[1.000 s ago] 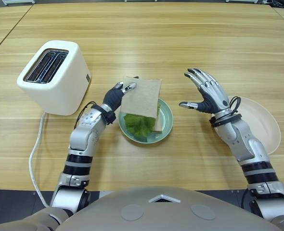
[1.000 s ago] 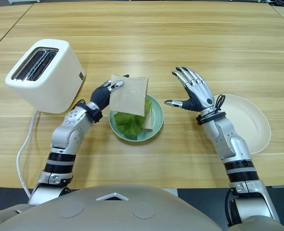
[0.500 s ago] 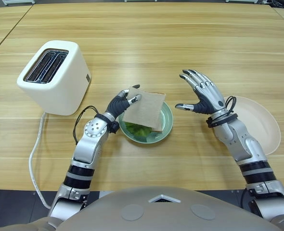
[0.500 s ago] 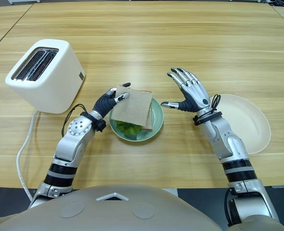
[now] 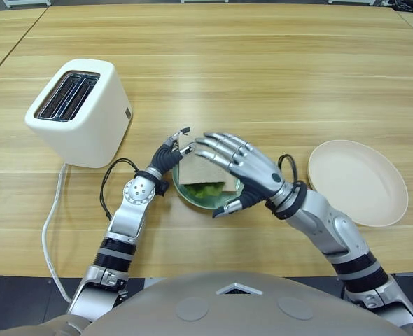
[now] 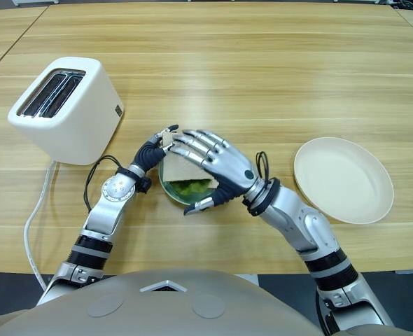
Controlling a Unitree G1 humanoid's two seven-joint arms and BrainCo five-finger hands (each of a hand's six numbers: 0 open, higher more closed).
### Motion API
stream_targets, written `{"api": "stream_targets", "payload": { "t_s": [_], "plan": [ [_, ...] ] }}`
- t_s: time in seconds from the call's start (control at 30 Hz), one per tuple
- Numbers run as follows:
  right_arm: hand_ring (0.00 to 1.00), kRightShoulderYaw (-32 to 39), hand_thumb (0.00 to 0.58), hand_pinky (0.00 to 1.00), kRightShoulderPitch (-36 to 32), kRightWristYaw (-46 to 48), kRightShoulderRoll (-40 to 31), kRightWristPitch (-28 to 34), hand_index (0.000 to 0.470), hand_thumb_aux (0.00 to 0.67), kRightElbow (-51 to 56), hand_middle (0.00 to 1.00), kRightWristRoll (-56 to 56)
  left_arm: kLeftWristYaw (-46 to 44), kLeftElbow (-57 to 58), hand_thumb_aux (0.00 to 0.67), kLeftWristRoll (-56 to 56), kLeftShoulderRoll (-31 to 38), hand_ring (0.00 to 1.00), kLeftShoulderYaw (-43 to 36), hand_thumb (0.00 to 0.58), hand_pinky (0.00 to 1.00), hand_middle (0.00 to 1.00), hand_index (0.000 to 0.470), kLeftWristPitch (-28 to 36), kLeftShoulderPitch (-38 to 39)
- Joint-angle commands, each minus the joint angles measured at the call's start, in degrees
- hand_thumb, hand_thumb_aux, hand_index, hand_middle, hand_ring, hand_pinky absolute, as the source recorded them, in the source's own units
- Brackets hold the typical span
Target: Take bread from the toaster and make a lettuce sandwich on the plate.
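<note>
- Our left hand [image 5: 163,158] has its fingertips [image 5: 185,148] pinched on the left corner of the bread slice [image 5: 202,173], so it is grasping the bread.
- Our right hand [image 5: 247,168] lies palm down over the same slice with its fingers [image 5: 217,150] spread flat and nothing held. They do not press on the bread but hover above it.
- The bread slice sits tilted over the lettuce [image 5: 208,190], which lies on the green plate [image 5: 191,201].
- We judge the bread to be light, dry and fairly stiff, but easy to dent or tear. We would take it by an edge or corner with a soft pinch, and press it down only gently with a flat hand.
- The lettuce is limp and may slide under the slice as it settles.
- The green plate stands mid-table, towards the near edge of the table [image 5: 262,70].
- The toaster [image 5: 77,112] stands towards the left edge, and its cord [image 5: 49,231] runs to the near edge.
- A cream plate [image 5: 357,182] lies towards the right edge, well apart from the green plate.
</note>
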Motion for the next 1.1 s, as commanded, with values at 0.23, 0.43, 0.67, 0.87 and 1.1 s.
{"api": "stream_targets", "payload": {
  "t_s": [0.23,0.43,0.67,0.87,1.1],
  "plan": [
    [0.0,4.2,0.0,0.0,-0.9,3.8,-1.9,2.5,0.0,0.0,9.5,0.0,-10.1,-0.5,4.4,0.67,4.1,0.4,0.0,-1.9,0.58,0.0,0.0,0.47,-1.8,-0.7],
    [0.0,6.2,0.0,0.0,-0.9,7.5,-3.5,5.2,0.0,0.0,13.7,0.0,-13.3,-0.5,5.8,0.67,4.9,0.3,0.0,-1.8,0.58,0.0,0.0,0.47,-2.6,-1.7],
    [0.0,8.6,0.0,0.0,-0.1,12.9,-5.1,6.3,0.0,0.0,15.9,0.0,-11.2,3.6,5.0,0.0,6.1,1.0,0.0,1.3,0.0,0.0,0.0,0.0,-5.8,-3.1],
    [0.0,8.2,0.0,0.0,-1.0,11.2,-5.4,6.2,0.0,0.0,17.7,0.0,-8.7,7.5,0.1,0.0,6.8,2.4,0.0,5.8,0.0,0.0,0.0,0.0,-12.1,-3.0],
    [0.68,-2.4,0.534,0.68,-3.2,0.4,0.2,1.6,0.337,0.481,12.9,0.68,10.9,3.4,-4.3,0.0,2.2,3.5,0.04,7.2,0.0,0.04,0.04,0.0,-17.3,0.4]
  ]
}}
